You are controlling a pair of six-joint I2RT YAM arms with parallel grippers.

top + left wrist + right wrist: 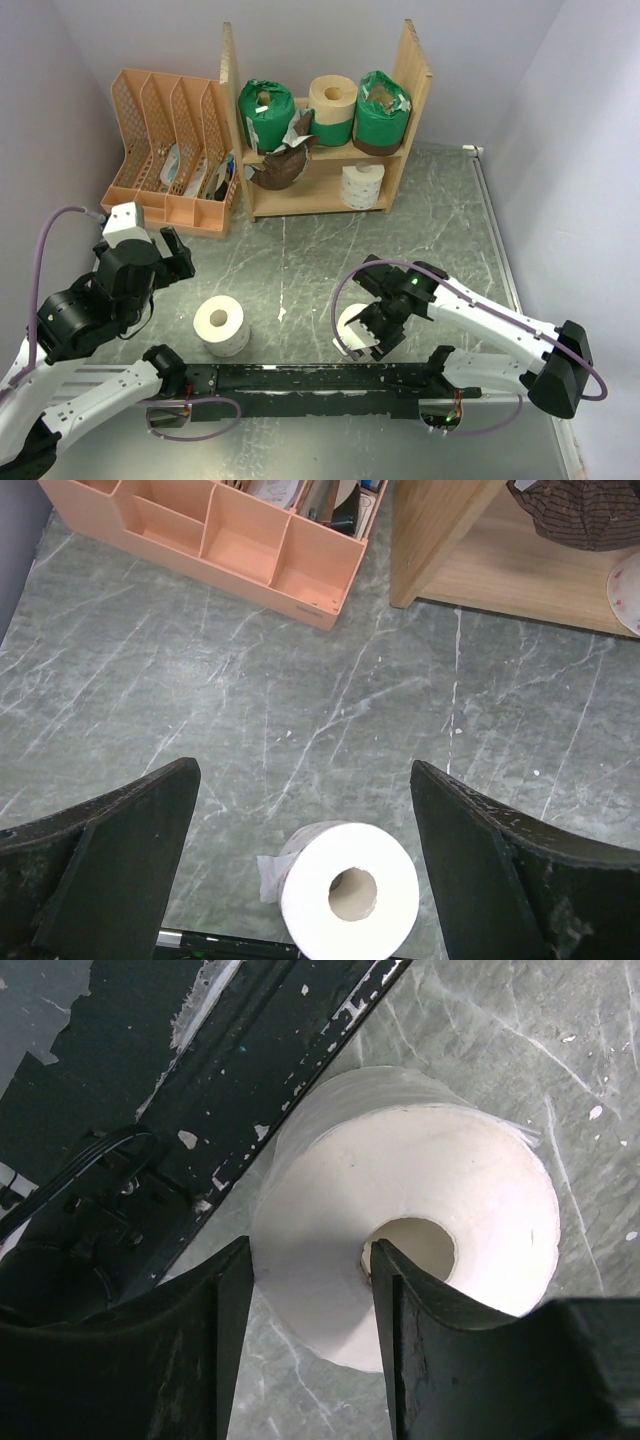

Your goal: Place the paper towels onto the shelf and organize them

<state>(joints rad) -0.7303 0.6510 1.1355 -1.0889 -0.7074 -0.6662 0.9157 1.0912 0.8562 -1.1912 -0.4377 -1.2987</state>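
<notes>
white paper, bare: the white roll (348, 322) (450, 1180) stands on end on the table (300, 260), core up, tight against the black rail (320, 378) at the near edge, well apart from the shelf (415, 70). right gripper (365, 335) (310, 1270) is down over it, one finger inside the hollow core, the other outside the wall, so the pinch is on the wall only; likely chosen because the full roll is too wide to span. both fingers look to touch the paper, but cannot tell whether they bite yet; roll not lifted. second white roll (221, 325) (348, 890) also on end, just beyond the rail, loose flap at its side. left gripper (172, 258) (303, 770) hangs above and behind it, pincer spread wide, nothing in it; reads as waiting its turn. shelf at the far side: upper board carries three rolls in a row, two green-wrapped and a cream one with green wrap round its lower part; lower board has a crumpled brown-wrapped roll at left and a small white one at right, with free board between, a probable slot for the two left on the table. orange file rack (170, 150) just left of the shelf, not part of the job.
</notes>
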